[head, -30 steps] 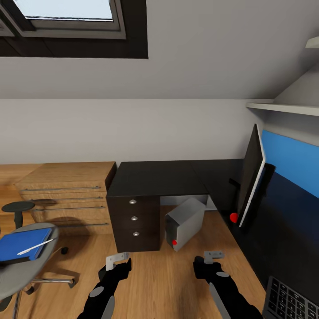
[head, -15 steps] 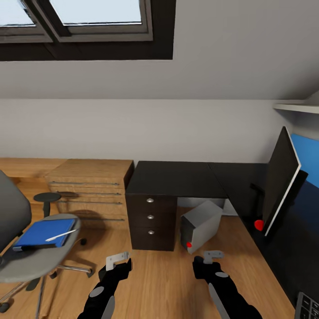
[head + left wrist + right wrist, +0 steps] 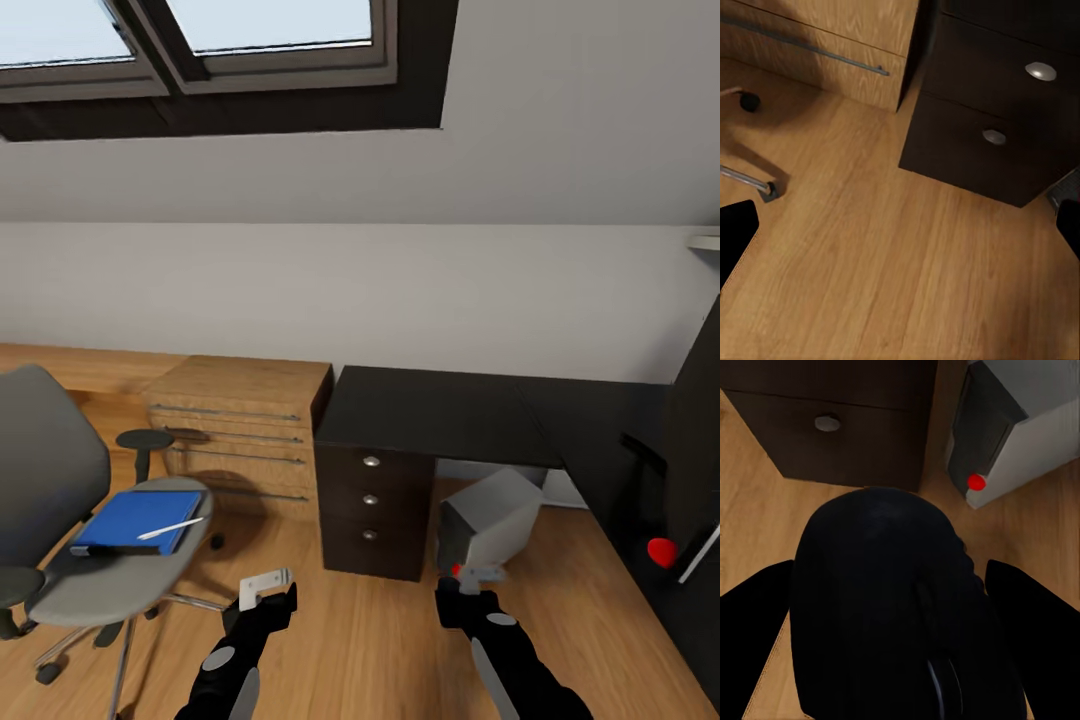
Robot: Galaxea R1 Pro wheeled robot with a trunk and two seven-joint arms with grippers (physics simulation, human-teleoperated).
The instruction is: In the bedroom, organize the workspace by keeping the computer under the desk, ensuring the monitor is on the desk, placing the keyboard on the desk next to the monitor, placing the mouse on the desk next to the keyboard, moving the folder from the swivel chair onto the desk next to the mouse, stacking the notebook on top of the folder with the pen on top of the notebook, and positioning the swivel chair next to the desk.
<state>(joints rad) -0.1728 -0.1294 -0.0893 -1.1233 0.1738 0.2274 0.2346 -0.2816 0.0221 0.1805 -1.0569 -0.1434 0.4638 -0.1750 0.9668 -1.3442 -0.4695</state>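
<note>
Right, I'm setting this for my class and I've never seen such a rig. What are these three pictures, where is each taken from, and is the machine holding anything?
This is a simulated two-armed robot on wheels. The large picture comes from its head camera, looking down over the left gripper and the right gripper. The other two come from cameras near each gripper.

Ahead are a black desk and a grey computer, which stands on the floor beside the desk's drawers. On the chair lies a blue folder with a white pen on top.

The left gripper is open and empty. The right one grips a black rounded thing that looks like a computer mouse.
</note>
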